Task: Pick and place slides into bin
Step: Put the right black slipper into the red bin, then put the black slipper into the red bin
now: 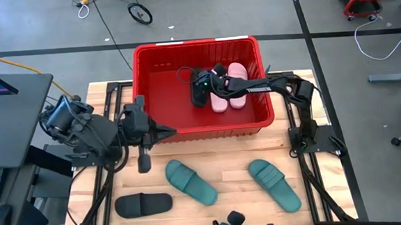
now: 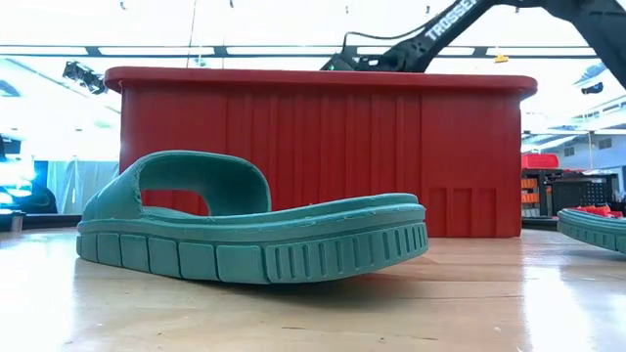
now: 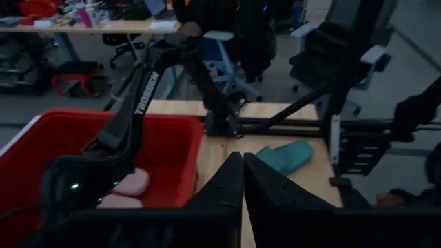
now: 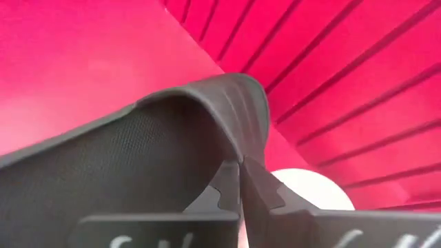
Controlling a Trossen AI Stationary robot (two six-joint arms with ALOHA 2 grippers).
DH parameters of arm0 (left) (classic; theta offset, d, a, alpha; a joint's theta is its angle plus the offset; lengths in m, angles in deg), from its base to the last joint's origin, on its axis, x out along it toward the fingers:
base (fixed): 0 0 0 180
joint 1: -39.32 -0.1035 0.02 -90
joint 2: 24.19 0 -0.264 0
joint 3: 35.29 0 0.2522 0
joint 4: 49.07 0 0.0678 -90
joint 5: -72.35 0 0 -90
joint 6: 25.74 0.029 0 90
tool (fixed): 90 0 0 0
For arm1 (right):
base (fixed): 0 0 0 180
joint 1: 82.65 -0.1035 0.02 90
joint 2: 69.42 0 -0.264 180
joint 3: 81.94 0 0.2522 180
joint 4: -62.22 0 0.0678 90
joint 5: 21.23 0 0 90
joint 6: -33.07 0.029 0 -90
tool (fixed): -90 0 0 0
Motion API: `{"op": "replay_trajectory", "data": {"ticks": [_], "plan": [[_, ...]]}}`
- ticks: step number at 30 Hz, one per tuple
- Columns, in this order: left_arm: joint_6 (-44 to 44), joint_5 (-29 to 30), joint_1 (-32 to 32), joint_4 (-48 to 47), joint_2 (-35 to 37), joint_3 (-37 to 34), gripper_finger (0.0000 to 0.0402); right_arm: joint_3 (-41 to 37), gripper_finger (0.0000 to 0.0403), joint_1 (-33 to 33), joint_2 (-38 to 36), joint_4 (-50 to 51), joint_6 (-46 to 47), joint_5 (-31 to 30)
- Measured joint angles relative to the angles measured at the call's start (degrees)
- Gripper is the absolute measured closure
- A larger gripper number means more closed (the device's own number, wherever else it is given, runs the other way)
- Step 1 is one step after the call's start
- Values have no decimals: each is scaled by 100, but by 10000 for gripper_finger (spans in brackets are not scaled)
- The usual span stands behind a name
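The red bin [image 1: 161, 129] stands at the table's far middle and also shows in the low view [image 2: 391, 147]. Two pale pink slides [image 1: 228, 90] lie inside it. My right gripper [image 1: 197, 85] reaches into the bin from the right and is shut on a black slide [image 4: 124, 151]. My left gripper [image 1: 168, 133] is shut and empty at the bin's near wall, pointing right. Two teal slides [image 1: 191, 183] [image 1: 275, 185] and a second black slide [image 1: 143, 204] lie soles down on the table in front of the bin. My right gripper pinches the black slide's strap at its edge [image 4: 231, 148] between its two fingers [image 4: 265, 193]. The slide is inside the bin, next to the pink slides. Whether it rests on the bin's floor I cannot tell.
The left teal slide [image 2: 245, 230] fills the low view in front of the bin; the other teal slide [image 2: 592, 230] shows at its right edge. Bare wood lies between the slides. Arm frames stand along the table's left and right edges.
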Motion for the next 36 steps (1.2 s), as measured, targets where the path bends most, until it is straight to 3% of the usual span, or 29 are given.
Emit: {"op": "replay_trajectory", "data": {"ticks": [7, 16, 25, 30, 36], "plan": [[-95, 1, -223, -410, 0, 0, 394, 7, 385, 130, 184, -86, -679, 128], [-198, 1, -360, -422, 0, 0, 371, 0, 292, 321, 94, -150, -708, 164], [-267, 1, -353, -470, 0, 0, 393, 0, 222, 354, 102, 10, -486, 481], [-409, -1, -353, -523, 0, 0, 393, -2, 203, 207, -116, 91, 269, 532], [-420, -1, -353, -551, 0, 0, 375, -2, 201, 8, -737, 389, 349, 595]]}}
